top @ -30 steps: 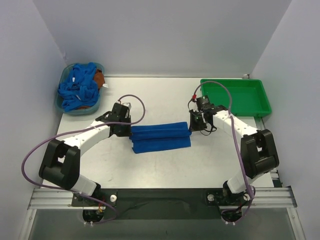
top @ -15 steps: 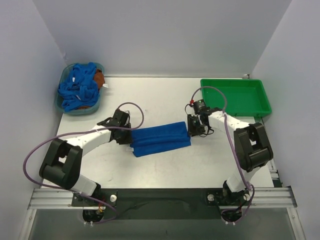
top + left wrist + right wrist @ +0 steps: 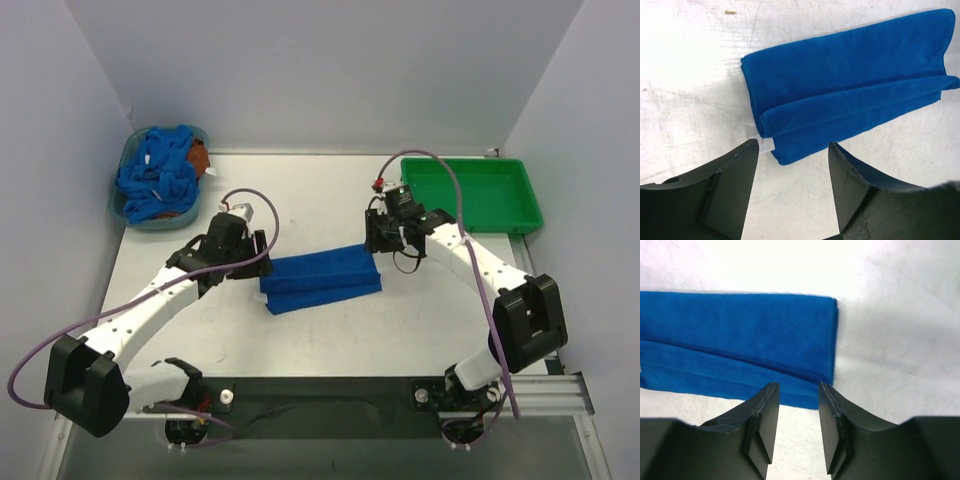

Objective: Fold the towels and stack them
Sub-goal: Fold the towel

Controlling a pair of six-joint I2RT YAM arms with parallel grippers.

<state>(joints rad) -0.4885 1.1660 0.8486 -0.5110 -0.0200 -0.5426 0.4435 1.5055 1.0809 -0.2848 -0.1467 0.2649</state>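
One royal-blue towel lies folded in a long strip on the table between the two arms. In the left wrist view this folded towel shows its layered edge and a small white tag at the near corner. My left gripper hovers just off the towel's left end, open and empty. My right gripper hangs above the right end, jaws apart with nothing between them; the towel lies just beyond its fingertips. More blue towels are piled in the basket at far left.
The grey-blue basket stands at the table's back left corner, with an orange-brown cloth among the towels. A green tray stands at the back right. White walls close in both sides and the back.
Both grippers went from shut on the towel's ends to open, letting it go. They have pulled back and up a little. The towel has settled in its fold on the table.
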